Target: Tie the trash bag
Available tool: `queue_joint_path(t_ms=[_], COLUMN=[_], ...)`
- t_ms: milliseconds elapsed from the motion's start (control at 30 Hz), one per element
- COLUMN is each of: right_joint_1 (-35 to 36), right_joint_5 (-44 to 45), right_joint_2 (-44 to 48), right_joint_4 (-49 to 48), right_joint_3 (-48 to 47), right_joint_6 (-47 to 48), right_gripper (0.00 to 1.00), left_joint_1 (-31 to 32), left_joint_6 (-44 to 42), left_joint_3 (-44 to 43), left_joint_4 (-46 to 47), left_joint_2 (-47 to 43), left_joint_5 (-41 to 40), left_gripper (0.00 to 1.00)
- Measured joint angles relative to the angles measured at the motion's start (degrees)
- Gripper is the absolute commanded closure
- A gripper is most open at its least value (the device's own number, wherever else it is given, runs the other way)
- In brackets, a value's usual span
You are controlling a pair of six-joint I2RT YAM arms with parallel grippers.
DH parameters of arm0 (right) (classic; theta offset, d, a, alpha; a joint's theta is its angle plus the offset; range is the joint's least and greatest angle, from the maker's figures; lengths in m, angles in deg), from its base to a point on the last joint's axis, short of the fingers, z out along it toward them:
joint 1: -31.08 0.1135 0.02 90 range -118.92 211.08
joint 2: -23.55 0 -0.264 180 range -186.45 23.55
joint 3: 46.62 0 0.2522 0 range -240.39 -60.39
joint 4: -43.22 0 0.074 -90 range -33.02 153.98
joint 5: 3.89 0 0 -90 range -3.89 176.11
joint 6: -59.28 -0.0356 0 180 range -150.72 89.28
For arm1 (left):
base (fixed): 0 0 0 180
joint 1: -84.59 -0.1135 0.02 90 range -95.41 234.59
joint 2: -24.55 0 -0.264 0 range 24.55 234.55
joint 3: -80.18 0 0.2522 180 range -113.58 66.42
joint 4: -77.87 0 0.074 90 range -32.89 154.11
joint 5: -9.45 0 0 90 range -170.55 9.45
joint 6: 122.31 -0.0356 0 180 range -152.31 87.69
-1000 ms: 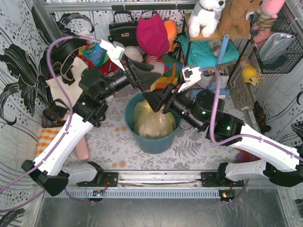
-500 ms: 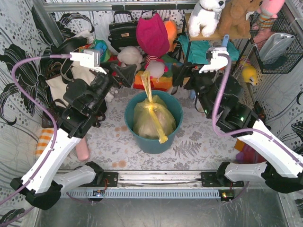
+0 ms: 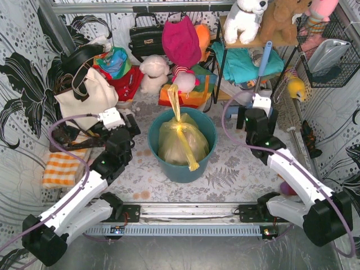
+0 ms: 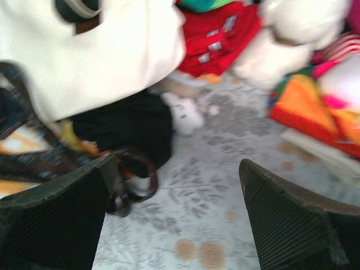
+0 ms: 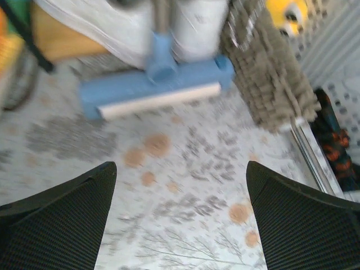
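Note:
The yellow-green trash bag [image 3: 181,140] sits in the round teal bin [image 3: 169,166] at the middle of the top view. It is knotted, with one twisted tail standing up toward the back and another hanging over the near rim. My left gripper [image 3: 130,123] is open and empty, low to the left of the bin. In the left wrist view it [image 4: 177,214] hovers over the patterned cloth. My right gripper [image 3: 252,104] is open and empty, right of the bin. In the right wrist view it [image 5: 181,216] is over bare cloth.
A cream canvas tote [image 3: 84,100] and dark handbags [image 4: 129,126] lie left. Plush toys and red and orange fabric [image 3: 180,39] crowd the back. A blue squeegee [image 5: 154,90] and a brush [image 5: 270,79] lie back right. An orange checked cloth [image 3: 59,169] lies at the left.
Both arms have let go of the bag's tails, pulled away from the bin and dropped low to either side. The bag stays knotted in the bin.

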Motion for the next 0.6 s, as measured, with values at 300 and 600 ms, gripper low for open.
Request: queue_joint_path(t_ms=[300,600], right_joint_1=[-10.6,-15.2], right_joint_5=[-0.1,-1.1], right_joint_2=[4.1,-7.8], right_joint_4=[-22.1,-44.9], right_joint_3=[26.3,36.7], right_joint_6=[3.7,8.0], right_gripper=[0.03,0.03], left_joint_1=[-6.6,-11.6], left_joint_6=[0.8,-3.0], left_joint_3=[16.2,30.6], left_joint_4=[12.5,40.3], left_joint_2=[1.1,16.3], left_joint_5=[-5.1,1.5], left_gripper=[0.02,0.02])
